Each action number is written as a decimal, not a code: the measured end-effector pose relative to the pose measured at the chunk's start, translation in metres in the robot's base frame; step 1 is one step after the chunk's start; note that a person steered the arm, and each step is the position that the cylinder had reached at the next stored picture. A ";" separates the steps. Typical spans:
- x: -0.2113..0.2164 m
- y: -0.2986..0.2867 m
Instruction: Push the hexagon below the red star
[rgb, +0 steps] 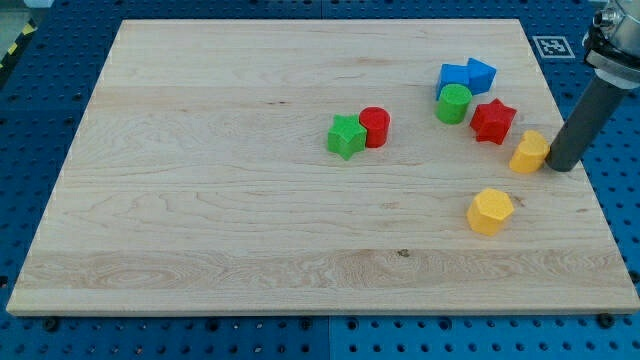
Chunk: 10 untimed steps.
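A yellow hexagon lies on the wooden board at the view's lower right. A red star lies above it, toward the view's top. A smaller yellow block, its shape unclear, sits between them, slightly to the right. My tip is at the lower end of the dark rod, just right of that smaller yellow block, touching or almost touching it. The tip is up and to the right of the hexagon, apart from it.
A green cylinder sits left of the red star, with two blue blocks above it. A green star and a red cylinder touch near the board's middle. The board's right edge runs close to the tip.
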<state>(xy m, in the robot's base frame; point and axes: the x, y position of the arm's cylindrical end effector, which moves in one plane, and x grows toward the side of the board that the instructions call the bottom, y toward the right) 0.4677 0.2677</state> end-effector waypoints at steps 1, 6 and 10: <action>0.023 0.004; 0.083 0.011; 0.144 -0.066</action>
<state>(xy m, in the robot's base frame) 0.6117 0.2015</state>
